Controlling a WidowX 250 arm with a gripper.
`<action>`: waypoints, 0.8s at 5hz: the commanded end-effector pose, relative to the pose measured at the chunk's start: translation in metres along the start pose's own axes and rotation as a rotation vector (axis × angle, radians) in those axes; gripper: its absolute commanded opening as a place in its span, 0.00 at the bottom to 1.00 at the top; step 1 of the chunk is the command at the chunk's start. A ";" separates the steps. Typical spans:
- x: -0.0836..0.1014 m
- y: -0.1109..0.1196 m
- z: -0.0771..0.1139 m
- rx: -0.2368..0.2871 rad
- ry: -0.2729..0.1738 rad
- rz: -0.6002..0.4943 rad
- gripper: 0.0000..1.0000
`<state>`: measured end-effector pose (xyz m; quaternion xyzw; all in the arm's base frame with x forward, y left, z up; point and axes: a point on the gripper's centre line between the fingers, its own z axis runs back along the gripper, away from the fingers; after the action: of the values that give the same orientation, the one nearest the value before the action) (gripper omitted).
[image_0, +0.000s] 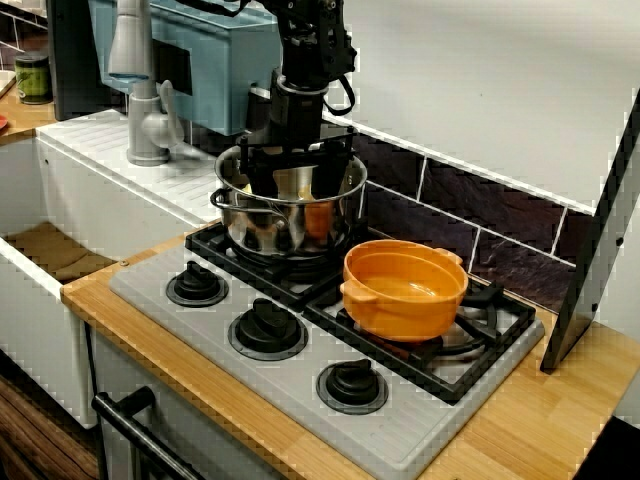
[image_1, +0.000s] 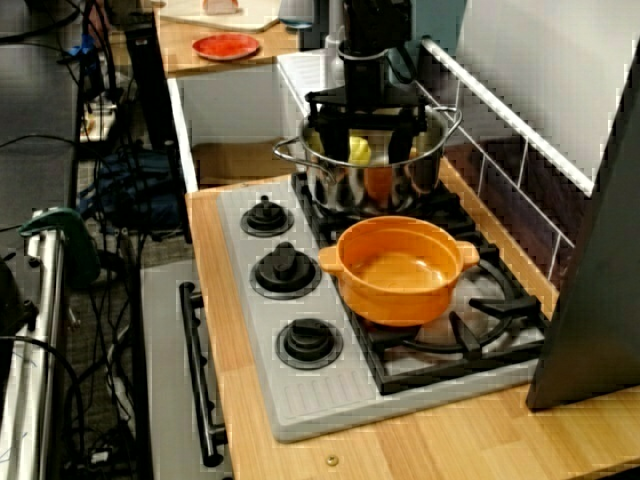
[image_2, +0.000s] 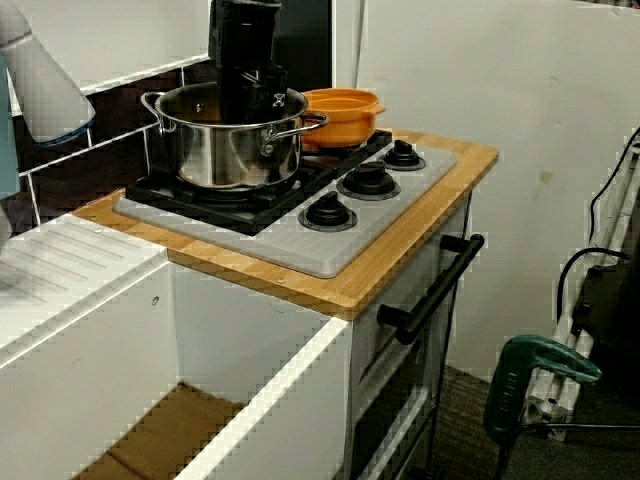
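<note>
Hanging inside the steel pot (image_0: 262, 225) on the back burner, my pincer (image_0: 295, 178) stands spread wide, gripping nothing, a yellow piece (image_1: 358, 150) between its 2 fingers. Fingers this wide could snag the rim and drag the pot against the orange bowl (image_0: 400, 315).

We see a black gripper (image_0: 297, 180) in a shiny silver steel pot (image_0: 255, 225) holding a yellow piece (image_1: 358, 150); at four o'clock, a glossy orange round pot (image_0: 400, 300) on black grates (image_0: 492, 297).
</note>
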<state>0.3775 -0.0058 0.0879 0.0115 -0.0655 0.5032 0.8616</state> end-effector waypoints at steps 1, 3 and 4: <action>0.004 0.003 0.006 -0.029 -0.010 -0.023 0.00; 0.004 0.005 0.021 -0.054 -0.029 -0.046 0.00; 0.002 0.011 0.034 -0.075 -0.028 -0.056 0.00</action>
<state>0.3647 -0.0040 0.0954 0.0058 -0.0651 0.4771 0.8764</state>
